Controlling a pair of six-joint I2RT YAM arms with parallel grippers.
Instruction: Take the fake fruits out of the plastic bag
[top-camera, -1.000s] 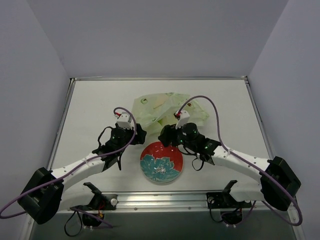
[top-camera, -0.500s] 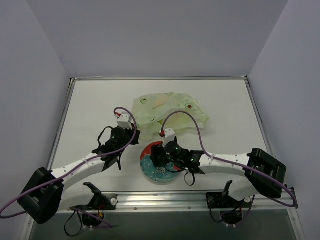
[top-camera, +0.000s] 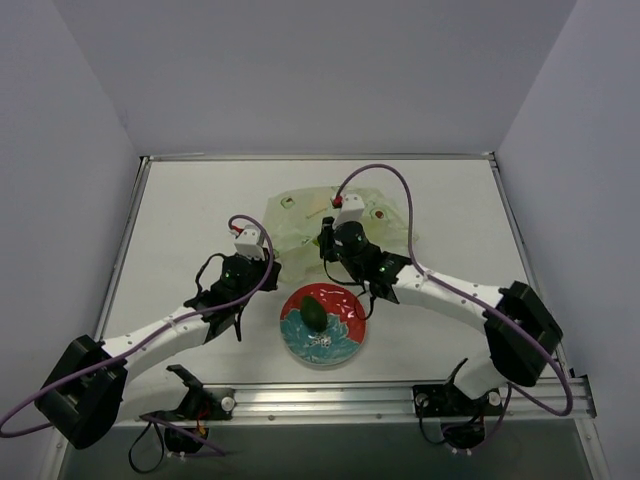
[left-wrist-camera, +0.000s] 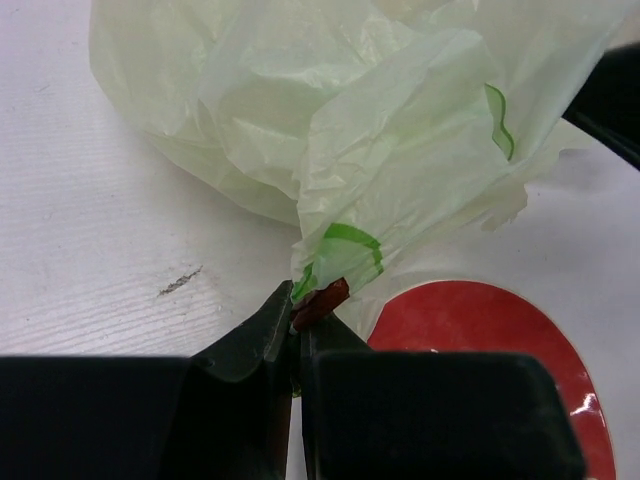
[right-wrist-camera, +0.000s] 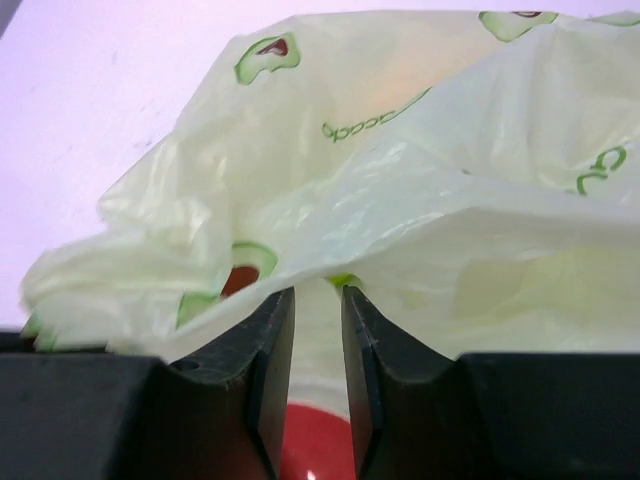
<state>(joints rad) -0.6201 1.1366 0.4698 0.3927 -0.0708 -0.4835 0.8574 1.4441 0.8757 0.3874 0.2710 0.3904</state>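
We see a round plate with a red rim and a teal flower painted in its middle, lying flat on a white table close to the near edge, about midway between the left and right edges. Its glossy red rim also shows low in both wrist views, and a short dark scuff mark crosses the white surface to its left. A metal rail runs along the near edge, and plain pale grey walls close in the other three sides
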